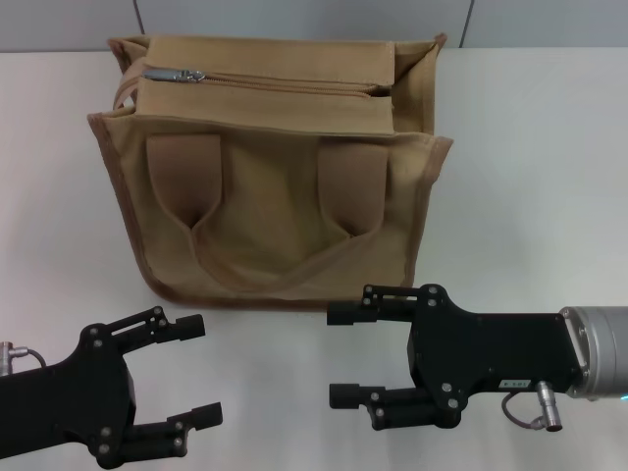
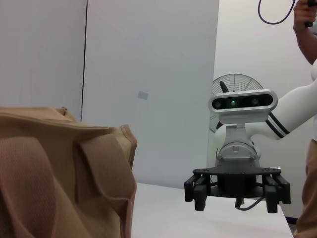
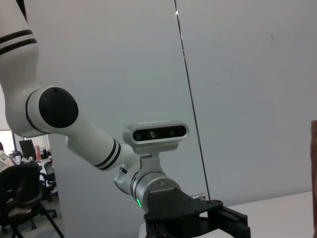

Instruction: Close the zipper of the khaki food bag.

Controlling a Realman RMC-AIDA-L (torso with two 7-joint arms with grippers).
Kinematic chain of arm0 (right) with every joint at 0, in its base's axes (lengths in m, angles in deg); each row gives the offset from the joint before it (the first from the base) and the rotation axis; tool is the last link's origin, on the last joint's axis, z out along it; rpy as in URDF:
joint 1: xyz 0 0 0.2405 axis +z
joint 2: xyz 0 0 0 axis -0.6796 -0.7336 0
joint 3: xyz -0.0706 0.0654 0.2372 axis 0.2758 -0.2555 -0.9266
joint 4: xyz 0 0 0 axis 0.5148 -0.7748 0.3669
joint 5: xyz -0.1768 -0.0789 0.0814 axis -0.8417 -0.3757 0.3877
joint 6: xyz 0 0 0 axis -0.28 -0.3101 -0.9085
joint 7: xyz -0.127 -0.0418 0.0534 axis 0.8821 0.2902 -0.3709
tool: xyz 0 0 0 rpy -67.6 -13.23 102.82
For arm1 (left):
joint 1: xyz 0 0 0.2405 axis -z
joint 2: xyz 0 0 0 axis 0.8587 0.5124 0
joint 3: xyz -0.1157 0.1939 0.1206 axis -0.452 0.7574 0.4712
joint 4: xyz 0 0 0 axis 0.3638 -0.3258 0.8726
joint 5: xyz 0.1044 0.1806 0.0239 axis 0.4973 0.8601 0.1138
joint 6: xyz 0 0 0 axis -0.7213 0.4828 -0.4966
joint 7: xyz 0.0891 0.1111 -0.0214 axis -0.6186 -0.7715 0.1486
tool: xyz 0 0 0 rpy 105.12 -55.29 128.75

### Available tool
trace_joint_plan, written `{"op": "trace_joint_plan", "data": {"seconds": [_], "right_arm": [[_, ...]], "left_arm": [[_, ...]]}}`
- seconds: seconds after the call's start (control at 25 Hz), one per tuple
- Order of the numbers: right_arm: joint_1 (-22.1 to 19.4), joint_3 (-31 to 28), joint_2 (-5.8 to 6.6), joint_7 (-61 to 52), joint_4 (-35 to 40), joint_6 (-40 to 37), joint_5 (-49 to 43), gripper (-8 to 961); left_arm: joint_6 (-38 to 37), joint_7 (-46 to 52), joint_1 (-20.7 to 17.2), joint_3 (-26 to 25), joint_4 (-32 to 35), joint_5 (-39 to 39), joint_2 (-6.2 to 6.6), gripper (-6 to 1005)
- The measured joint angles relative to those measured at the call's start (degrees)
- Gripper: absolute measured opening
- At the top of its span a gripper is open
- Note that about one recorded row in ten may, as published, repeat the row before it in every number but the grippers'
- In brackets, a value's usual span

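The khaki food bag [image 1: 270, 186] stands on the white table at the far middle, its front with one strap handle facing me. The zipper [image 1: 285, 82] runs along the top panel. Its silver pull tab [image 1: 186, 75] sits near the left end, and a dark slit runs right from it. My left gripper [image 1: 204, 370] is open and empty, low at the near left, apart from the bag. My right gripper [image 1: 334, 355] is open and empty, just in front of the bag's lower right. The left wrist view shows the bag's side [image 2: 59, 183] and the right gripper [image 2: 237, 194] beyond it.
The white table [image 1: 530, 177] reaches out on both sides of the bag. A grey panel wall [image 1: 294, 18] stands behind it. The left wrist view shows a fan [image 2: 237, 84] and a person [image 2: 307, 29] at the room's edge. An office chair [image 3: 20, 193] shows in the right wrist view.
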Motion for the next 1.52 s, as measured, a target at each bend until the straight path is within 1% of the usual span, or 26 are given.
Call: {"op": "trace_joint_plan", "data": {"seconds": [0.24,0.68,0.76,0.84,0.96,1.04,1.08,1.12,1.16,1.24,1.32,1.4,1.48,1.52], "right_arm": [[-0.3,-1.9,0.02,0.1,-0.3,-0.2,0.1,726],[-0.6,-2.1,-0.04,0.2,-0.5,0.1,-0.2,726],[-0.7,-2.1,-0.13,0.3,-0.8,0.1,-0.2,726],[-0.7,-2.1,-0.21,0.9,-1.5,0.1,-0.1,726],[-0.8,-2.1,-0.44,3.3,-3.8,0.1,0.7,726],[-0.8,-2.0,-0.54,5.2,-5.2,-0.1,1.5,726],[-0.8,-2.0,-0.56,5.8,-5.8,-0.2,1.8,726],[-0.8,-2.1,-0.57,6.1,-6.1,-0.3,1.9,726],[-0.8,-2.1,-0.57,6.3,-6.3,-0.4,1.9,726],[-0.8,-2.1,-0.58,6.3,-6.5,-0.5,1.9,726],[-0.8,-2.2,-0.58,6.3,-6.7,-0.5,1.9,726],[-0.8,-2.2,-0.58,6.3,-7.0,-0.2,1.9,726],[-0.8,-2.2,-0.6,6.3,-7.3,-0.1,1.9,726],[-0.8,-2.2,-0.63,6.3,-7.4,-0.1,1.9,726]], "left_arm": [[0.0,0.0,0.0,0.1,0.0,0.0,0.0,812],[0.4,-0.1,-0.1,-0.8,-0.4,-0.5,-0.08,812],[0.4,-0.1,-0.1,-3.2,-0.9,-1.5,-0.13,812],[0.6,-0.2,-0.1,-8.5,-2.5,-3.5,-0.17,812],[1.5,-0.2,-0.1,-15.1,-5.0,-5.8,-0.17,812],[3.3,-0.2,0.1,-21.6,-7.8,-8.2,-0.17,812],[4.1,-0.2,0.3,-23.8,-8.8,-9.4,-0.16,813],[4.1,-0.2,0.3,-23.8,-8.8,-9.4,-0.16,813],[4.6,-0.1,0.4,-25.1,-9.4,-10.1,-0.16,813],[8.4,0.7,1.2,-30.1,-12.0,-13.7,-0.15,813],[11.6,1.7,2.5,-31.6,-13.0,-15.3,-0.15,813],[13.2,1.8,3.4,-31.5,-13.1,-15.3,-0.15,813],[15.1,1.7,4.6,-30.7,-13.1,-15.0,-0.15,813],[15.9,1.7,5.1,-29.3,-13.0,-14.9,-0.14,813]]}}
